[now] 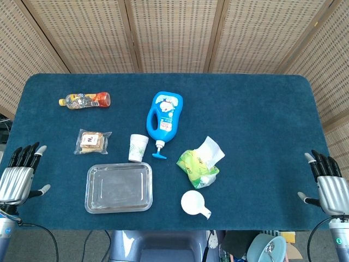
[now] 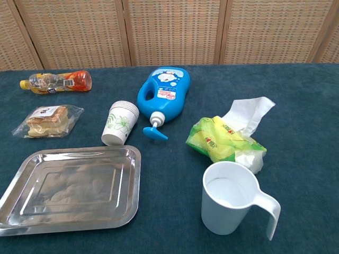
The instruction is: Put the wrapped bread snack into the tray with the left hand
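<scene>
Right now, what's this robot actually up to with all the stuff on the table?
Nothing is being handled yet. The left hand and the right hand hover open at the near corners of the table, holding nothing. The job is to put the bread snack into the tray with the left hand. The snack lies on the cloth just behind the tray, untouched, and the tray has nothing in it. A cup stack lies beside the snack.
</scene>
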Available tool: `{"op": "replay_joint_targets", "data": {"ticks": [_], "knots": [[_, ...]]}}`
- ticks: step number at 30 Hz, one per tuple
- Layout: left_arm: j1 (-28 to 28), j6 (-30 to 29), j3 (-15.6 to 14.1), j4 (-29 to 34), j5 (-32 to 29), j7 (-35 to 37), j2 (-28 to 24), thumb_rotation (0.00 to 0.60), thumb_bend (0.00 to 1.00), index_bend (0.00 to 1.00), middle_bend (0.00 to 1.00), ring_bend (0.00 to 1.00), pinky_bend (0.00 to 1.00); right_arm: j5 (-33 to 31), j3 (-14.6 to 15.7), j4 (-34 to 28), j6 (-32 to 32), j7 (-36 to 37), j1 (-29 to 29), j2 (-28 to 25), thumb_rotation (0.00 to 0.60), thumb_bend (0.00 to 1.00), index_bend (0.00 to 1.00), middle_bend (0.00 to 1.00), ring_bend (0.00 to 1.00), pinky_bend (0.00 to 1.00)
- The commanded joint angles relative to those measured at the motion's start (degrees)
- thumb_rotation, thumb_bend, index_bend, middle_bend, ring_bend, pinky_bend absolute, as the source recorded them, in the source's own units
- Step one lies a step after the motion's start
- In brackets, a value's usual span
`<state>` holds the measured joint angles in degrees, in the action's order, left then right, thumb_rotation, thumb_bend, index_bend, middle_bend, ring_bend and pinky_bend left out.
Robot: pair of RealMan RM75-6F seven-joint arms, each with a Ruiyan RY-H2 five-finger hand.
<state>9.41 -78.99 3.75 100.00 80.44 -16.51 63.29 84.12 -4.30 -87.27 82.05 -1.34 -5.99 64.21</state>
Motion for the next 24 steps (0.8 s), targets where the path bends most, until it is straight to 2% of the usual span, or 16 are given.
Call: {"op": "replay_joint_targets", "data": {"ticks": [1,4,6,12,24], "knots": [[0.26,0.21,0.02,0.83,0.06,-0.52,-0.62,0.600,0.15,0.00,0.00,0.00,0.00,0.12,0.05,0.00,0.09,-0.02,0.02,-0.01,0.600,0.13,0.00,0.00,0.00,0.00],[0.99,2.04,0.00,2.52,-0.70,-0.20,-1.98,0.600,0.15,0.00,0.00,0.00,0.00,0.13,0.00,0.01,0.16,0.01,0.02,-0.14,0.600,0.13,0.00,0.00,0.00,0.00],[2.67,6.61,0.28,4.85,-3.37,1.75,-4.42,0.600,0.16,0.00,0.00,0.00,0.00,-0.22,-0.15,0.56,0.08,0.80,0.08,-0.40,0.600,0.13,0.00,0.00,0.00,0.00],[5.90,13.53,1.05,7.31,-9.40,1.28,-8.24,0.600,0.17,0.00,0.00,0.00,0.00,-0.57,-0.13,2.19,-0.44,2.65,0.05,-0.10,0.600,0.13,0.00,0.00,0.00,0.00],[16.14,27.01,3.81,2.17,-28.68,-4.68,-9.64,0.600,0.22,0.00,0.00,0.00,0.00,-0.60,-0.32,4.04,-1.34,4.55,-0.57,0.63,0.600,0.13,0.00,0.00,0.00,0.00]]}}
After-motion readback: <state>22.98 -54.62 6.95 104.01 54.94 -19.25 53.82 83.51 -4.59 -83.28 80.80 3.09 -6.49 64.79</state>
